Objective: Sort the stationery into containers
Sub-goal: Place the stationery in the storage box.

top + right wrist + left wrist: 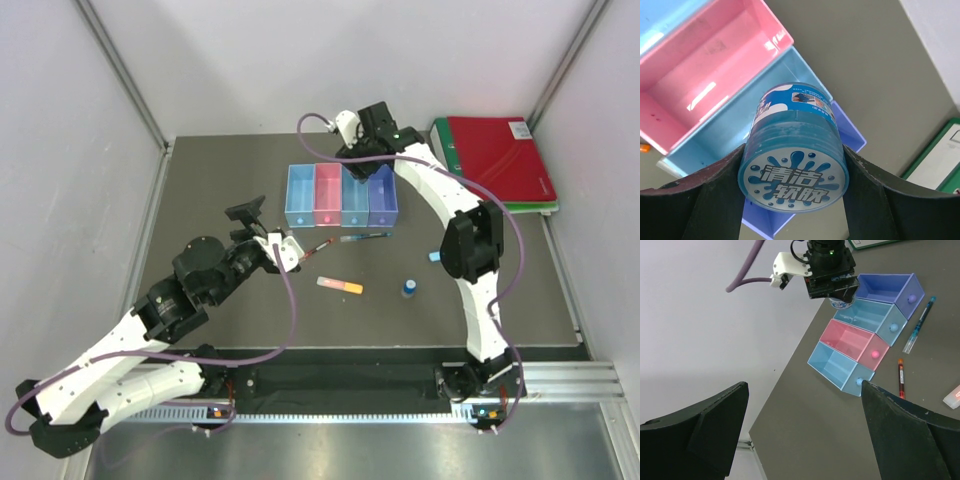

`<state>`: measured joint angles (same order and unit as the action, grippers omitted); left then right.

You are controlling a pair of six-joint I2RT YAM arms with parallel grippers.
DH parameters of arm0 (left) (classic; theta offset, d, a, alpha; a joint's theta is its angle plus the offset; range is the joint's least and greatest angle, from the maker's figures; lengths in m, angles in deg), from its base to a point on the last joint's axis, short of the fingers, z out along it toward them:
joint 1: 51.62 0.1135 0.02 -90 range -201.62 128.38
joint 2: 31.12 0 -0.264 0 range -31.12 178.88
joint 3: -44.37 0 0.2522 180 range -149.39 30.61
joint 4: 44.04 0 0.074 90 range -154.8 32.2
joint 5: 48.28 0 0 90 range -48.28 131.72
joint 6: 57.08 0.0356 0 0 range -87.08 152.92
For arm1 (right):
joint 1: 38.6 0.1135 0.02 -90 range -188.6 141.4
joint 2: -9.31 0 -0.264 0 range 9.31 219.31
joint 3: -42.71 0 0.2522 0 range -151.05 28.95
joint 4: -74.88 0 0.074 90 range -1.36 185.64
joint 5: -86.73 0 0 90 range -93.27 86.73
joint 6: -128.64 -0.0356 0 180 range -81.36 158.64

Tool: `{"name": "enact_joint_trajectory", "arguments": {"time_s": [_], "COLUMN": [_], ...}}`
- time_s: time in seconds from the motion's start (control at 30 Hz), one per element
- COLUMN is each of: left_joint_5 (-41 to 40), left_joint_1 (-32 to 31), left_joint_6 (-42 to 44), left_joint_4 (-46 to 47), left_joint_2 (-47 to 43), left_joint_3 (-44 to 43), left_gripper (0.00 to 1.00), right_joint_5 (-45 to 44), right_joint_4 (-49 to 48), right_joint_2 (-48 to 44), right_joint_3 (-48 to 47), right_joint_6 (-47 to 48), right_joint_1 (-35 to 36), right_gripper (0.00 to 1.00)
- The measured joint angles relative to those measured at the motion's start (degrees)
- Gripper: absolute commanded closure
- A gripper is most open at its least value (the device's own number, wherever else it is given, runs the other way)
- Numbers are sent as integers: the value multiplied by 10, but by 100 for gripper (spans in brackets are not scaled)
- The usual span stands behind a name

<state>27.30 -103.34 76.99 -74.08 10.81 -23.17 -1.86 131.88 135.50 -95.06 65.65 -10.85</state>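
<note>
right end effector: my fingers clamp the blue jar by its sides | jar: over the light blue bin between pink bin and purple bin, axis running from my wrist down toward the bins, printed flat end facing up | left end effector: spread wide, empty

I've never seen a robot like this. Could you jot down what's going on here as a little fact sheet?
Right gripper: holding a blue jar above the third bin
Left gripper: open, empty, near the red pen
Bins: four joined in a row
On the table: red pen, blue pen, pink-orange bar, small bottle
Far right corner: binders
</note>
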Motion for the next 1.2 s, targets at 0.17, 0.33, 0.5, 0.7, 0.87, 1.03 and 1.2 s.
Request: {"name": "enact_joint_trajectory", "arguments": {"time_s": [0.17, 0.33, 0.5, 0.7, 0.87, 1.03, 1.2], "left_joint_5": [0, 0, 0, 1, 2, 2, 5], "left_joint_1": [0, 0, 0, 0, 0, 0, 0], "left_joint_6": [-1, -1, -2, -2, -2, -2, -3], "left_joint_4": [1, 2, 5, 9, 10, 15, 17], "left_joint_2": [-5, -5, -5, 2, 6, 6, 7], "left_joint_3": [0, 0, 0, 0, 0, 2, 7], "left_gripper": [1, 1, 1, 1, 1, 1, 1], "right_joint_5": [-2, -3, 3, 9, 16, 17, 15], "right_joint_4": [-6, -25, -34, -44, -43, -42, -45], "right_joint_2": [0, -27, -39, -42, -42, -42, -41], "right_joint_3": [44, 97, 135, 152, 152, 150, 140], "right_joint_6": [-2, -2, -2, -2, -1, 4, 11], "right_joint_1": [-18, -44, -68, -76, -76, -76, -76], "right_gripper": [100, 100, 100, 100, 99, 91, 87]}}
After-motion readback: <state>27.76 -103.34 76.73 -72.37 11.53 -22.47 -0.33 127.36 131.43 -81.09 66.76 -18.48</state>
